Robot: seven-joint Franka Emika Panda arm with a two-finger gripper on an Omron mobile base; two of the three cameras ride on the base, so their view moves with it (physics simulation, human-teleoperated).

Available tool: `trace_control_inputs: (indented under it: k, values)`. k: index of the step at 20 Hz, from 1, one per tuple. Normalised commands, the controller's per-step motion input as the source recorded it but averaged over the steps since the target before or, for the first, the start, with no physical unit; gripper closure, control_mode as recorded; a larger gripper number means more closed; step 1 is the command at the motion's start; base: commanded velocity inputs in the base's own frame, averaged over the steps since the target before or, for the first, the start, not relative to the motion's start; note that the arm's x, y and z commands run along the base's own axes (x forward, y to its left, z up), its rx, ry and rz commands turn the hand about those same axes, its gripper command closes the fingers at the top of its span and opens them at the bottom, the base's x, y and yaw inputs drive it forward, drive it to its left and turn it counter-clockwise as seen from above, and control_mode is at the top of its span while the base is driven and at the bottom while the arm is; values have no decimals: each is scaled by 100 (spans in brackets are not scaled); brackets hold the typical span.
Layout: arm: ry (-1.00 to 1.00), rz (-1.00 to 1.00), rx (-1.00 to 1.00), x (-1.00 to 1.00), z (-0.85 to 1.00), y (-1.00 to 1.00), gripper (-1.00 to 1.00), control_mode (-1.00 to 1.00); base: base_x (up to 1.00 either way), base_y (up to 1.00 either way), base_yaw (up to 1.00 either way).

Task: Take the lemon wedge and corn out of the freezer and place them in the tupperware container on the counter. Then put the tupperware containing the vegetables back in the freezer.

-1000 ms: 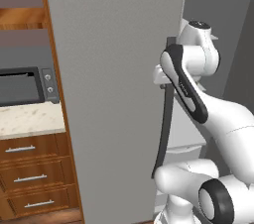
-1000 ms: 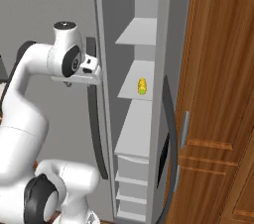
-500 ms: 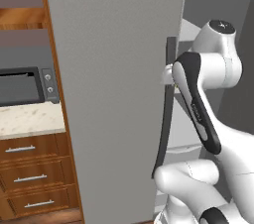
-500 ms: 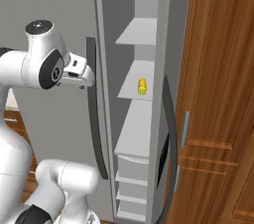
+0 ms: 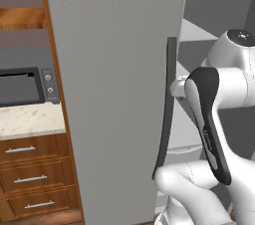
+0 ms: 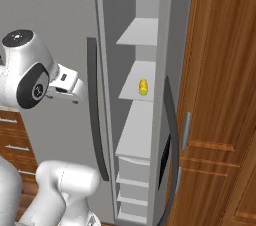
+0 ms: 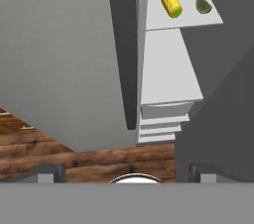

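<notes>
Jaws spread wide and empty, just off the long dark handle (image 6: 96, 115) of the freezer (image 5: 114, 94), door swung open. Corn (image 7: 169, 1) lying on a freezer shelf (image 6: 142, 82), long axis slanting across it, with a small green wedge (image 7: 203, 4) beside it in the hand view. Left of the freezer door, speckled surface (image 5: 30, 120) carrying a toaster oven (image 5: 27, 85).

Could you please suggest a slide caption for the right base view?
White robot arm beside the open grey freezer, whose pale shelf holds the small yellow corn cob.
</notes>
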Motion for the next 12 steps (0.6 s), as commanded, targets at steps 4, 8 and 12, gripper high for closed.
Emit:
trace_control_inputs:
  k: [4,8,12]
  values:
    - [3,0,0,-4,-11,0,-100,-100,0,0,0]
    - [0,0,0,2,-10,-1,-100,100,2,-2,0]
    - [0,0,0,0,0,0,-100,100,4,-23,0]
